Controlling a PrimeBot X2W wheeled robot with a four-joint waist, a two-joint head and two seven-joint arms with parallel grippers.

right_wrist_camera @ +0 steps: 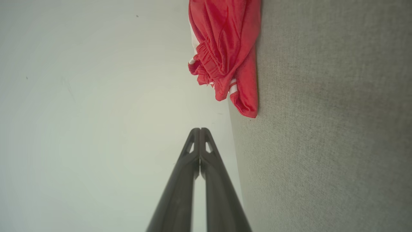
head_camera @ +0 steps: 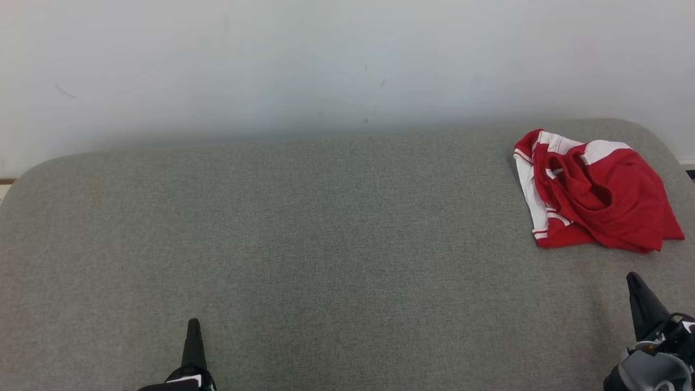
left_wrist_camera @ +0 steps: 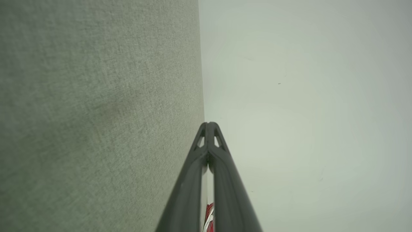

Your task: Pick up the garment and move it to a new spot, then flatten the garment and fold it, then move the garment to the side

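Observation:
A red garment (head_camera: 594, 193) with white trim lies crumpled at the far right of the grey padded surface (head_camera: 304, 244). My right wrist view shows the same garment (right_wrist_camera: 227, 53) ahead of my right gripper (right_wrist_camera: 200, 129), whose fingers are pressed together and empty. In the head view my right gripper (head_camera: 635, 282) hovers near the front right, a short way in front of the garment. My left gripper (head_camera: 193, 325) rests at the lower left, far from the cloth, shut with nothing in it (left_wrist_camera: 209, 124). A sliver of the red garment (left_wrist_camera: 209, 219) peeks between its fingers.
A pale wall (head_camera: 326, 65) runs behind the surface's rounded back edge. The grey surface stretches wide to the left and centre of the garment.

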